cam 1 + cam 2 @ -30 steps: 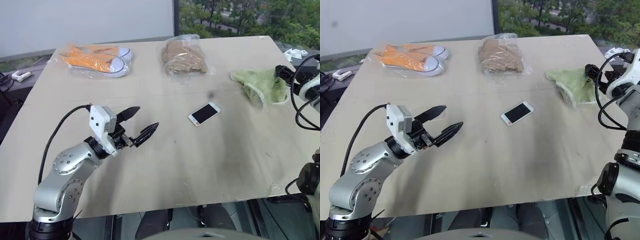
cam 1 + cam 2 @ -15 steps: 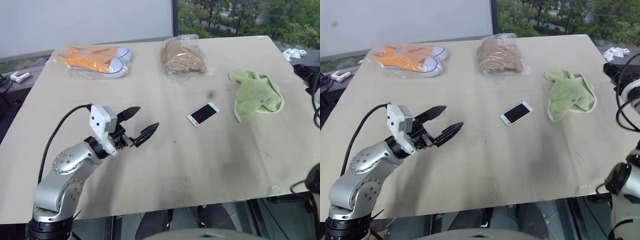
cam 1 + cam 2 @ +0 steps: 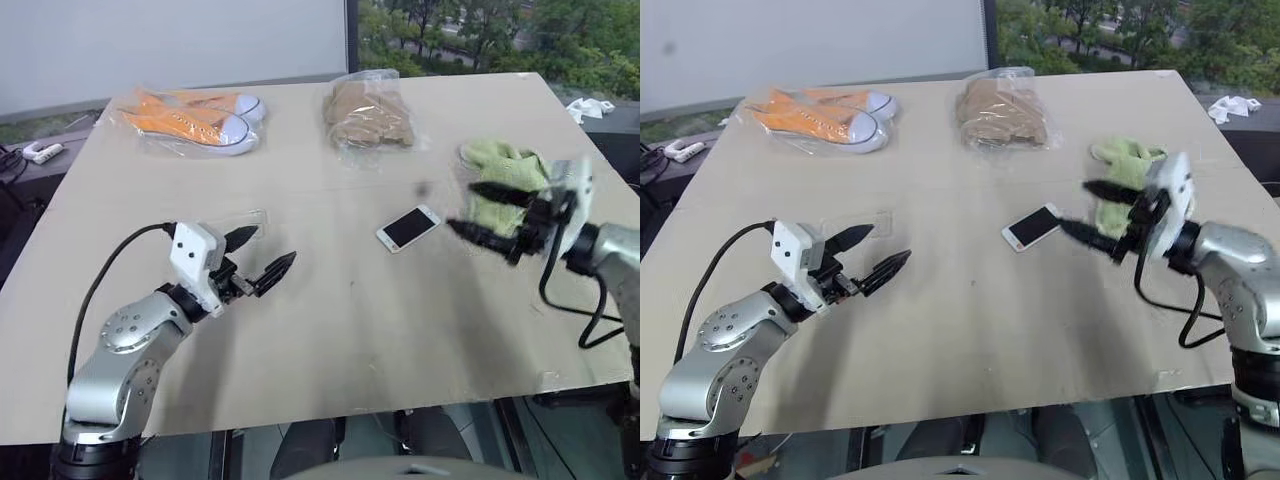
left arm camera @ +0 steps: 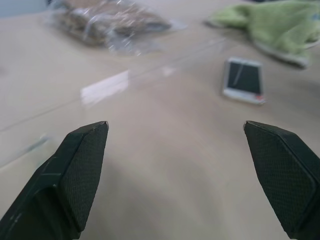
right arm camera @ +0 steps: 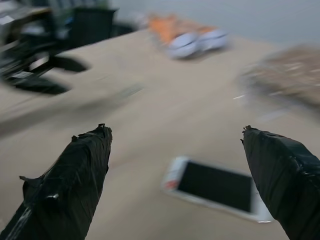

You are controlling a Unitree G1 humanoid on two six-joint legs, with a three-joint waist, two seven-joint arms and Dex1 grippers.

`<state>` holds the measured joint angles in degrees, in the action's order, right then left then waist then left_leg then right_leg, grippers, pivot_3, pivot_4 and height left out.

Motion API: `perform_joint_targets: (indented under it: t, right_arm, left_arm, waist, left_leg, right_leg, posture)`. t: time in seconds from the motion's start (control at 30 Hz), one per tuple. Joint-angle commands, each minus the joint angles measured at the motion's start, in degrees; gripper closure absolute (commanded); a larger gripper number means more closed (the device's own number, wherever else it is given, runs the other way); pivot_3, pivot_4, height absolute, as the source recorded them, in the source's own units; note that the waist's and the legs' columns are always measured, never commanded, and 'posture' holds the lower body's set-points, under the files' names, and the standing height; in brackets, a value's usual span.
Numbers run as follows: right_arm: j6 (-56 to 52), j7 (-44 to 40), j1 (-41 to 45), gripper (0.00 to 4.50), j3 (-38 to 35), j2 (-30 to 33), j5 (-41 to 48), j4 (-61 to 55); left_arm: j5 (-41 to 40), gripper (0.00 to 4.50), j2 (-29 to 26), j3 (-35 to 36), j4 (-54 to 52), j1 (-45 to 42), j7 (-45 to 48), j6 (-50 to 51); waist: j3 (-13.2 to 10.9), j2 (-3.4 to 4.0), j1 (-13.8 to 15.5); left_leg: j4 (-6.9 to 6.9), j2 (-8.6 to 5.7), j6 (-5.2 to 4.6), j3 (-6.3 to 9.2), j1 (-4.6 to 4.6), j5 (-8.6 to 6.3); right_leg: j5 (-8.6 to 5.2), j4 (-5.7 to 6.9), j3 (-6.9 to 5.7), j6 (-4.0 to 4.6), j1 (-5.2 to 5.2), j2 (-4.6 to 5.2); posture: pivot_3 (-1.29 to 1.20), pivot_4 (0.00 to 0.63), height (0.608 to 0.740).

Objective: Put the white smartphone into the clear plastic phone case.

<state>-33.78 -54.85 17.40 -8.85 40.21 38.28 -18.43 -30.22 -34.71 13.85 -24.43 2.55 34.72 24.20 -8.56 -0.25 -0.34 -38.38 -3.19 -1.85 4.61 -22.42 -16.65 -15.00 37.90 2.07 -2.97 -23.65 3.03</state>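
Observation:
The white smartphone [image 3: 407, 228] lies screen up at an angle near the middle of the table, also seen in the left wrist view [image 4: 243, 80] and the right wrist view [image 5: 215, 187]. The clear plastic phone case [image 3: 238, 216] is a faint glossy outline flat on the table, just beyond my left gripper [image 3: 272, 248]. That gripper is open and empty, hovering low and pointing toward the phone. My right gripper [image 3: 461, 206] is open and empty too. It hangs just right of the phone and points left at it, in front of the green cloth.
A green cloth [image 3: 505, 160] lies right of the phone, partly behind my right gripper. Orange sneakers in a clear bag [image 3: 195, 118] and a brown item in a clear bag [image 3: 368, 112] sit along the far side. The table's front edge [image 3: 400, 405] is close.
My right arm has swung in from the table's right edge to just right of the phone, turning to point left. My left gripper has shifted a little left and down.

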Motion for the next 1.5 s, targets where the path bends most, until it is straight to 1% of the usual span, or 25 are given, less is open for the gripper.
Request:
perform_joint_targets:
  t: [0.03,0.1,0.2,0.27,0.43,0.5,0.63,0.73,0.87,0.9,0.97,1.03,1.2,1.23,1.3,1.43,1.5]
  right_arm:
    - [-1.8,-1.2,-0.2,0.03,1.0,0.5,3.4,-5.4]
    - [-4.0,-0.5,0.5,0.03,1.2,0.1,5.8,-6.7]
    - [-4.8,1.0,1.1,0.03,1.5,-0.6,6.7,-7.9]
    - [-4.4,2.8,1.1,0.03,2.3,-1.7,5.8,-8.4]
    - [-7.0,5.0,0.6,0.03,3.0,-1.8,7.5,-11.1]
    - [-7.6,5.9,0.1,0.03,2.2,-1.7,8.2,-11.9]
    - [-8.2,7.0,-1.1,0.03,1.6,-1.2,9.0,-13.1]
    - [-9.1,7.6,-1.6,0.03,1.6,-0.9,10.0,-14.2]
    - [-9.0,7.4,-1.6,0.03,2.0,-0.6,11.2,-15.2]
    - [-9.0,7.3,-1.6,0.00,2.1,-0.5,11.3,-15.3]
    - [-9.0,7.2,-1.5,0.00,2.0,-0.1,11.4,-15.4]
    - [-8.3,7.2,-1.6,0.00,1.8,0.1,10.8,-15.2]
    - [-6.5,6.9,-1.9,0.00,1.7,0.5,9.6,-14.5]
    - [-6.3,6.8,-1.9,0.00,1.7,0.5,9.6,-14.4]
    - [-6.1,6.7,-2.0,0.00,1.7,0.5,9.6,-14.3]
    - [-4.8,5.5,-2.4,0.00,2.0,1.1,8.8,-14.3]
    - [-2.5,3.2,-3.8,0.00,2.4,2.9,6.2,-14.0]
  left_arm:
    - [3.4,0.00,-2.1,1.8,3.9,-1.0,0.7,-2.8]
    - [5.1,0.00,-2.9,1.5,7.2,-2.4,0.8,-3.8]
    - [6.9,0.00,-3.3,0.9,11.1,-4.7,0.8,-4.2]
    - [8.8,0.00,-3.5,-1.0,18.2,-9.3,2.6,-5.9]
    - [10.1,0.00,-5.2,-3.0,31.1,-17.7,9.6,-8.2]
    - [12.0,0.00,-7.4,-4.2,37.0,-20.4,13.1,-10.2]
    - [14.4,0.00,-9.4,-6.1,47.4,-25.4,17.8,-13.0]
    - [16.4,0.00,-9.8,-8.0,54.9,-28.5,21.4,-14.9]
    - [19.3,0.00,-8.9,-10.4,65.6,-34.0,24.0,-17.4]
    - [20.2,0.42,-8.8,-11.2,68.0,-35.2,24.8,-17.9]
    - [22.1,1.04,-8.6,-12.7,71.9,-37.1,26.3,-19.4]
    - [23.4,2.07,-8.4,-13.3,74.3,-38.4,27.1,-20.7]
    - [23.2,4.36,-8.0,-13.0,75.2,-39.3,29.4,-22.1]
    - [22.6,4.44,-7.9,-12.6,74.0,-39.1,29.8,-21.9]
    - [21.6,4.44,-7.9,-12.1,71.3,-38.5,30.8,-20.9]
    - [18.2,4.44,-8.3,-11.9,58.7,-34.4,33.9,-14.5]
    - [16.6,4.44,-8.8,-12.1,51.1,-31.5,34.9,-11.1]
  waist:
    - [0.0,0.00,0.0]
    - [0.0,-0.01,-0.1]
    - [0.0,-0.09,0.0]
    - [0.1,-0.15,0.2]
    - [0.1,-0.16,0.2]
    - [0.1,-0.19,0.1]
    - [0.1,-0.20,-0.3]
    - [0.1,-0.20,-0.4]
    - [0.1,-0.23,-0.2]
    - [0.1,-0.25,-0.3]
    - [0.2,-0.25,-0.2]
    - [0.2,-0.25,-0.2]
    - [0.3,-0.25,-0.2]
    - [0.3,-0.25,-0.2]
    - [0.3,-0.25,-0.3]
    - [0.3,-0.26,-0.3]
    - [0.3,-0.26,-0.3]
  left_leg:
    - [0.00,0.00,0.01,0.01,0.01,0.00]
    - [0.01,0.01,0.02,0.05,0.02,0.01]
    - [0.00,0.00,0.02,0.08,0.00,0.00]
    - [0.00,-0.01,0.02,0.10,0.00,0.00]
    - [-0.01,-0.07,0.02,0.20,-0.06,0.01]
    - [-0.01,-0.08,0.02,0.24,-0.11,0.01]
    - [0.00,-0.10,0.02,0.28,-0.12,0.01]
    - [-0.02,-0.13,0.02,0.27,-0.11,0.01]
    - [-0.06,-0.14,0.02,0.36,-0.12,0.01]
    - [-0.07,-0.16,0.02,0.37,-0.12,0.01]
    - [-0.13,-0.19,0.02,0.37,-0.11,0.01]
    - [-0.16,-0.22,0.02,0.36,-0.10,0.01]
    - [-0.18,-0.23,0.01,0.38,-0.07,0.02]
    - [-0.20,-0.23,0.02,0.39,-0.06,0.02]
    - [-0.26,-0.23,0.02,0.40,-0.07,0.02]
    - [-0.31,-0.23,0.00,0.40,-0.15,0.01]
    - [-0.31,-0.23,0.01,0.47,-0.21,0.01]
  right_leg:
    - [0.00,0.02,-0.01,0.00,0.00,-0.01]
    - [0.00,0.03,-0.04,0.01,0.00,-0.02]
    - [0.00,0.01,-0.08,0.01,0.01,-0.01]
    - [0.00,0.00,-0.10,0.01,0.01,0.00]
    - [0.00,0.01,-0.25,0.01,-0.02,0.05]
    - [0.00,-0.03,-0.29,0.01,-0.05,0.06]
    - [0.00,-0.03,-0.40,0.01,-0.06,0.10]
    - [0.00,0.01,-0.44,0.01,-0.06,0.11]
    - [0.00,0.04,-0.52,0.01,-0.04,0.11]
    - [0.00,0.06,-0.55,0.01,-0.03,0.13]
    - [0.00,0.09,-0.61,0.01,0.00,0.14]
    - [0.00,0.14,-0.67,0.01,0.00,0.15]
    - [0.00,0.21,-0.69,0.01,0.01,0.16]
    - [0.00,0.24,-0.68,0.01,0.02,0.17]
    - [0.00,0.29,-0.66,0.01,0.02,0.17]
    - [0.00,0.25,-0.60,0.00,0.00,0.18]
    - [0.00,0.19,-0.57,0.00,-0.02,0.19]
  posture:
    - [0.00,0.150,0.740]
    - [0.00,0.150,0.740]
    - [0.00,0.150,0.740]
    - [0.00,0.150,0.740]
    - [0.00,0.150,0.740]
    - [0.00,0.150,0.740]
    - [0.00,0.150,0.740]
    - [0.00,0.150,0.740]
    - [0.00,0.150,0.740]
    - [0.00,0.150,0.740]
    - [0.00,0.150,0.740]
    - [0.00,0.150,0.740]
    - [0.00,0.150,0.740]
    - [0.00,0.150,0.740]
    - [0.00,0.150,0.740]
    - [0.00,0.150,0.740]
    - [0.00,0.150,0.740]
